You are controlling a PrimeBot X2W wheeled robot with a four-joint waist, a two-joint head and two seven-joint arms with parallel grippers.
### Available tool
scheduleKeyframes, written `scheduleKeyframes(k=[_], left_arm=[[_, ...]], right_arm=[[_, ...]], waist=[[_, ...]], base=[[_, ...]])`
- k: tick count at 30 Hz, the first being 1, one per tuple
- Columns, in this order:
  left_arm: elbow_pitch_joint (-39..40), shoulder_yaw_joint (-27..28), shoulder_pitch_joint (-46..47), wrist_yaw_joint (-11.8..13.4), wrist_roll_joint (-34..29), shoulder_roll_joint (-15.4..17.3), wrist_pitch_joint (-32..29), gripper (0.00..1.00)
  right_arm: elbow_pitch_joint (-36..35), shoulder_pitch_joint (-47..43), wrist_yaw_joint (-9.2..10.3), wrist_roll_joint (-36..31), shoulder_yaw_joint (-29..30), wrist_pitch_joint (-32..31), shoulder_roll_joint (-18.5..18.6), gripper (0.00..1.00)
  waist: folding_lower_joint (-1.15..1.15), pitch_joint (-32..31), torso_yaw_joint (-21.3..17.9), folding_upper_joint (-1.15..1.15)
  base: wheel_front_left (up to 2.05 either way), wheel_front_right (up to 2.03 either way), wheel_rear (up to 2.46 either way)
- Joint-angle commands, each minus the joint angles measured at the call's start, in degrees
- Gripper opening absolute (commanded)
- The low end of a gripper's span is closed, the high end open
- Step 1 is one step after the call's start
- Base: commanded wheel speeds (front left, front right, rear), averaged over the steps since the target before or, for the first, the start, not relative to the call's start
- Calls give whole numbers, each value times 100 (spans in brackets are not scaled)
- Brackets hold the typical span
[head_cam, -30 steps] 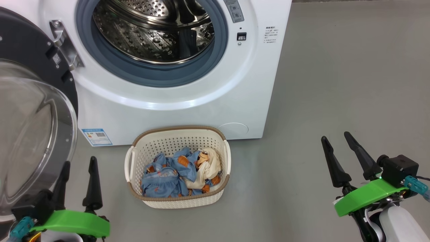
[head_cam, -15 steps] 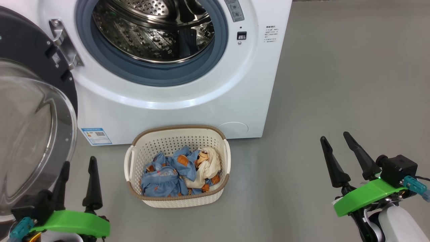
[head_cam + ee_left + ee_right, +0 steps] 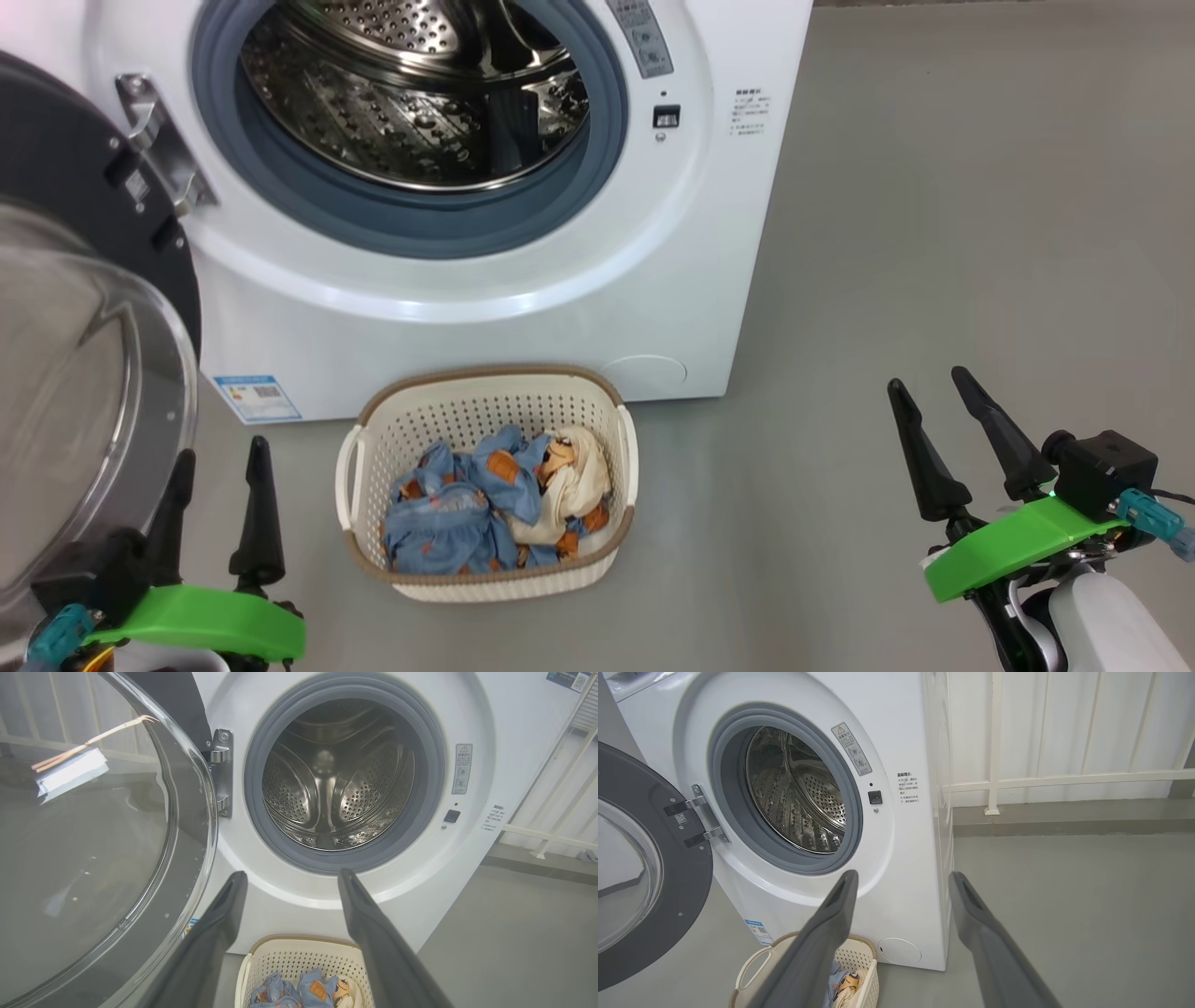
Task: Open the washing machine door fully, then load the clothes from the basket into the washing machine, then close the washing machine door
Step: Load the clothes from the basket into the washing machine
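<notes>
Both grippers are spread wide and hold nothing. My left gripper (image 3: pixel 219 451) sits low at the left, just beside the glass bowl of the washing machine door (image 3: pixel 65 392). My right gripper (image 3: pixel 927 377) hangs over bare grey floor (image 3: pixel 934 233), well apart from everything else. I see the door swung out to the left on its steel hinge (image 3: pixel 154 140), its dark grey inner face towards me. The washing machine (image 3: pixel 467 317) stands open, its perforated steel drum (image 3: pixel 411 103) ringed by the grey-blue rubber seal (image 3: pixel 411 233), and a blue label sticker (image 3: pixel 245 397) sits near its lower left corner. The basket (image 3: pixel 485 373) stands on the floor just in front of the machine, below the opening, nearer my left gripper than my right. The clothes (image 3: pixel 467 523) lie heaped inside it: blue fabric with orange-brown print, and a cream-white piece towards the right side
</notes>
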State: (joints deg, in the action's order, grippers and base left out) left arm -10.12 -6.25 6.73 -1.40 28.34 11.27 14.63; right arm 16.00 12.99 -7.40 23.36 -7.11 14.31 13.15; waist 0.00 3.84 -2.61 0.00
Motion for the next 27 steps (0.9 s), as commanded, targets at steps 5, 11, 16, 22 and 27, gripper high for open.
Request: scheduleKeyframes(k=[5, 11, 16, 22, 27], left_arm=[[71, 242, 137, -45, -100, 111, 37, 100], [48, 254, 132, -54, -101, 107, 37, 100], [69, 266, 132, -43, -115, 78, 37, 100], [74, 277, 135, -50, -134, 67, 37, 100], [53, 279, 140, -37, -162, 67, 37, 100]], right_arm=[[-137, 170, -9, -30, -121, 69, 34, 100], [-130, 157, -9, -33, -147, 69, 30, 100], [-121, 161, -9, -27, -167, 69, 41, 100], [-123, 172, -9, -26, -188, 69, 50, 100], [-110, 180, -9, -21, -211, 69, 49, 100]], waist=[[0, -5, 6, 0], [0, -18, 8, 0], [0, -6, 16, 0], [0, 14, 24, 0], [0, 20, 28, 0]], base=[[137, -137, 0], [135, -135, 0], [106, -106, 0], [36, -36, 0], [0, 0, 0]])
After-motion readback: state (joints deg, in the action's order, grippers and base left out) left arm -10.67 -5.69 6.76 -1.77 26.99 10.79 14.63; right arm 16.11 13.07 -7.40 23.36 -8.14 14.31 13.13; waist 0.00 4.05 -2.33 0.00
